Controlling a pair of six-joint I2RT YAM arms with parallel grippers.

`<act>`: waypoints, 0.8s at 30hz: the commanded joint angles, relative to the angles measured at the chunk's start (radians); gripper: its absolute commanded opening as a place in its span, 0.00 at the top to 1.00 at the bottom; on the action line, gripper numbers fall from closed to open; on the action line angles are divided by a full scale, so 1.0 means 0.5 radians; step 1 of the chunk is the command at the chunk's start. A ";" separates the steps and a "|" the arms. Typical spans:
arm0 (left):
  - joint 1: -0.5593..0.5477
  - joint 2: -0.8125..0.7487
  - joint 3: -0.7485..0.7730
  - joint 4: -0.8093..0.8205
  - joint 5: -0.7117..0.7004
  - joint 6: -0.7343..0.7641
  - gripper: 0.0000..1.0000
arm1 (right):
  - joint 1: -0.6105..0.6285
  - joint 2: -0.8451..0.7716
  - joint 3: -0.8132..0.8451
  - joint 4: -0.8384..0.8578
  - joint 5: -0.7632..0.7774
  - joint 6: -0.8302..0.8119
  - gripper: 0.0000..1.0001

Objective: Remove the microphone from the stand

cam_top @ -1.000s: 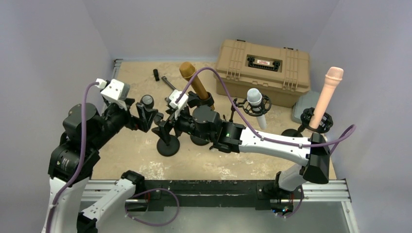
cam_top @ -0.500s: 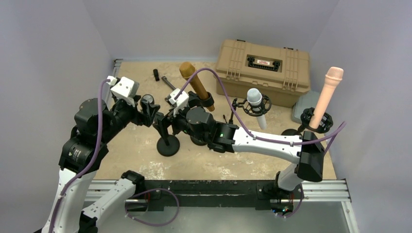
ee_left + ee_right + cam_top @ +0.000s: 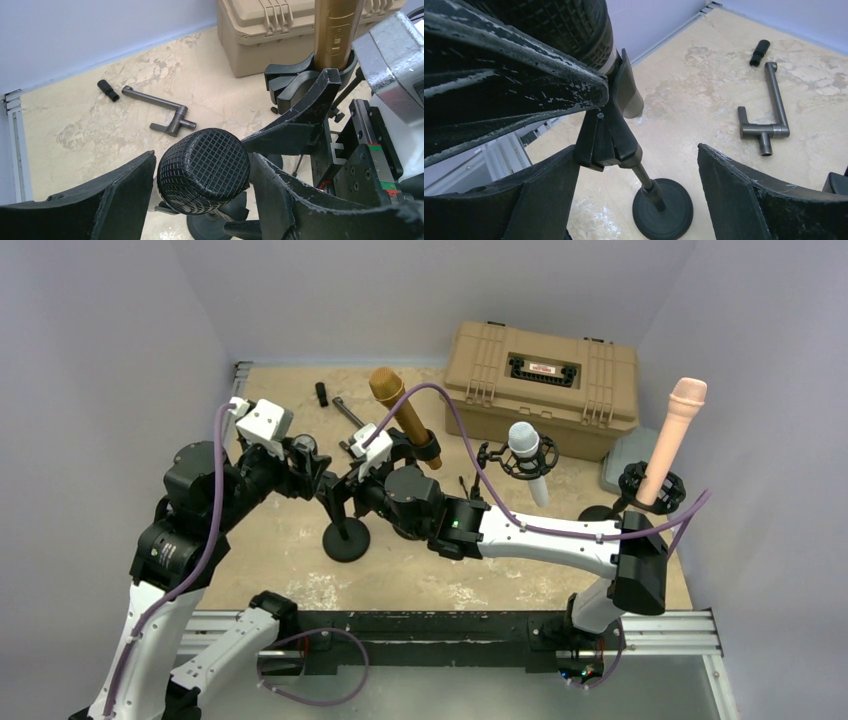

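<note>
The black microphone, with a mesh head, sits upright in the clip of a black stand with a round base. My left gripper comes in from the left. In the left wrist view this left gripper has a finger on each side of the mesh head. My right gripper reaches in from the right, lower down. In the right wrist view the right gripper is open. The clip lies by its left finger, and the pole and base show in the gap.
Behind stand a gold microphone, a white one and a pink one, each in its own holder. A tan case sits at the back. A grey crank handle and a small black cylinder lie on the floor.
My left arm has edged right to the black microphone, and its jaws have narrowed around the mesh head. The right arm has edged slightly back, its jaws staying wide.
</note>
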 commanded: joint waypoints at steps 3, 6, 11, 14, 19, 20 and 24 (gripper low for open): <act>-0.011 0.001 -0.029 0.149 -0.009 0.048 0.39 | 0.006 -0.088 -0.011 0.087 0.078 -0.058 0.16; -0.012 0.015 -0.025 0.145 -0.026 0.048 0.50 | 0.009 -0.066 0.004 0.091 0.025 -0.109 0.17; -0.012 -0.007 -0.044 0.135 -0.043 0.048 0.58 | 0.009 -0.064 -0.015 0.156 0.022 -0.131 0.17; -0.012 -0.024 -0.044 0.137 -0.071 0.048 0.65 | 0.007 -0.024 0.020 0.171 0.001 -0.154 0.18; -0.012 -0.017 -0.042 0.134 -0.104 0.117 0.84 | 0.009 0.063 0.119 0.175 -0.003 -0.201 0.21; -0.012 -0.016 -0.041 0.133 -0.104 0.118 0.89 | 0.009 0.081 0.142 0.170 -0.007 -0.210 0.22; -0.012 -0.017 -0.036 0.137 -0.116 0.122 1.00 | 0.011 0.140 0.204 0.164 -0.018 -0.211 0.29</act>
